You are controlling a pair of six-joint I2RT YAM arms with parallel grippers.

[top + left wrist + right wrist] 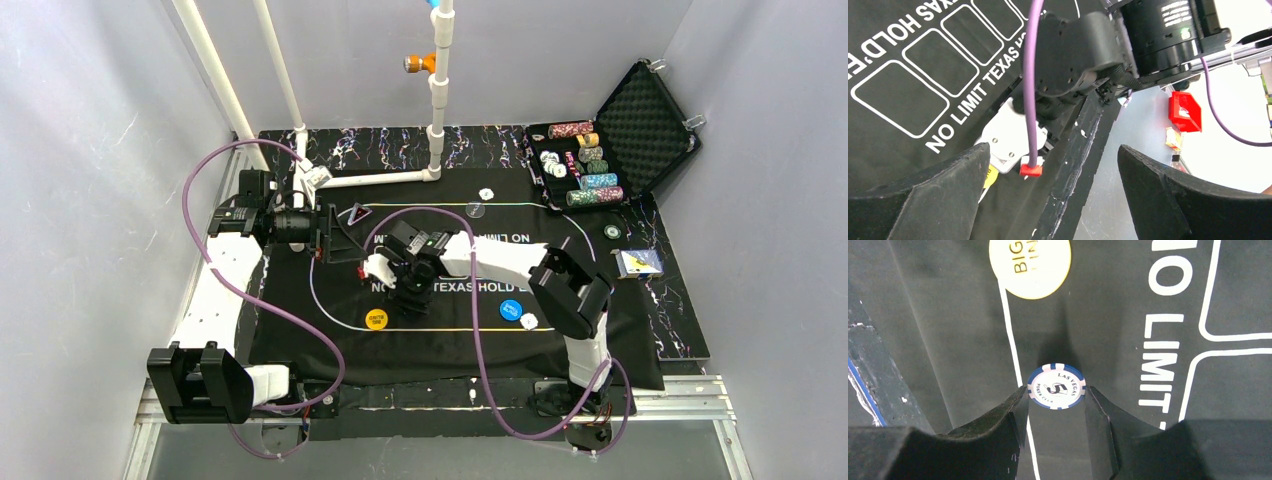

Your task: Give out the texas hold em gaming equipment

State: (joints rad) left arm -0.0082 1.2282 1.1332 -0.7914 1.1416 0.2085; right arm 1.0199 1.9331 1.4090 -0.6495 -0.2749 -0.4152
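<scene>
My right gripper (pixel 1056 395) is shut on a white poker chip (pixel 1056 385) with blue edge marks, held flat just above the black mat (pixel 1108 315). A yellow button disc (pixel 1030 265) lies on the mat just beyond the chip. From above, the right gripper (pixel 408 298) points down near the yellow disc (pixel 376 319); the blue disc (pixel 511 309) and a white chip (pixel 529 321) lie to its right. The left gripper (pixel 340 238) hangs open and empty at the mat's left. In its own view the left gripper (pixel 1053 170) frames the right arm's wrist (pixel 1068 65).
The open black case (pixel 640 125) at the back right holds several chip stacks (pixel 585 165). A card deck (pixel 637 262) and a green chip (pixel 612 231) lie on the right of the mat. Two chips (pixel 482 201) sit at its far edge. White pipes (pixel 438 100) stand behind.
</scene>
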